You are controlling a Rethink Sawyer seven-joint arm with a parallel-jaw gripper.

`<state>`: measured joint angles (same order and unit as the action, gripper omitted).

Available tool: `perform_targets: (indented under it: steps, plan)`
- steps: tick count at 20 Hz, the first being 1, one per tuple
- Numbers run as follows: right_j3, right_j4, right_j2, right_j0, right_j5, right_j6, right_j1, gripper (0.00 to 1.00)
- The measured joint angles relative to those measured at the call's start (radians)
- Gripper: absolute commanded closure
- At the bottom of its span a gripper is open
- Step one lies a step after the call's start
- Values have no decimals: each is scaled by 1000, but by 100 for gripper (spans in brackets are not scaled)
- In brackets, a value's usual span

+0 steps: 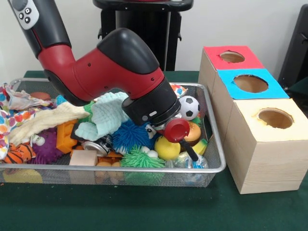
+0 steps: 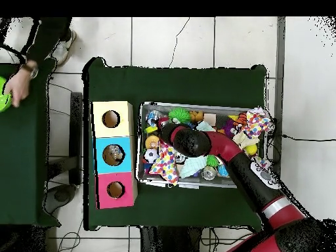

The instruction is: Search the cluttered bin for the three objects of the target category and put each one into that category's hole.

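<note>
While the arm (image 1: 115,67) leans low over the bin (image 1: 214,144), its black wrist end sits down among the toys near the bin's end by the boxes, and you cannot tell whether the gripper is open or closed, because the wrist hides it in both views. Front view: a mint cloth (image 1: 108,115) lies draped against the wrist, with a pale yellow cloth (image 1: 43,120) trailing off beside it. A blue spiky ball (image 1: 130,134) and a green spiky ball (image 1: 137,159) lie just below the wrist, a yellow ball (image 1: 167,148) beside them, and a soccer ball (image 1: 189,107) near the far rim. A red knob on a black stick (image 1: 177,130) shows right at the wrist's edge. One crinkly printed bag (image 1: 21,100) lies bunched at the bin's far corner opposite the boxes, touching the rim, well apart from the wrist. Some clear film (image 1: 192,162) shows in the near corner by the boxes; you cannot tell if it is another bag. Three boxes stand in a row just beside the bin, with red (image 1: 211,52), blue (image 1: 226,77) and yellow (image 1: 245,108) tops, each with a round hole. Overhead, a person's hand (image 2: 18,84) shows at the edge, well apart from the bin.
</note>
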<state>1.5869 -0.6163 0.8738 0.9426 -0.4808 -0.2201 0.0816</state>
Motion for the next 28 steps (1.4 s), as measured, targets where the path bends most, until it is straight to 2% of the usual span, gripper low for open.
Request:
perform_targets:
  steps: [7,8,14,28]
  plan:
    - [-3,0,-1,-3,0,0,-1,0]
    - [-6,0,-1,-7,0,0,1,100]
    - [-5,3,-1,-9,-16,0,27,100]
    - [-13,2,-1,-18,-21,0,21,100]
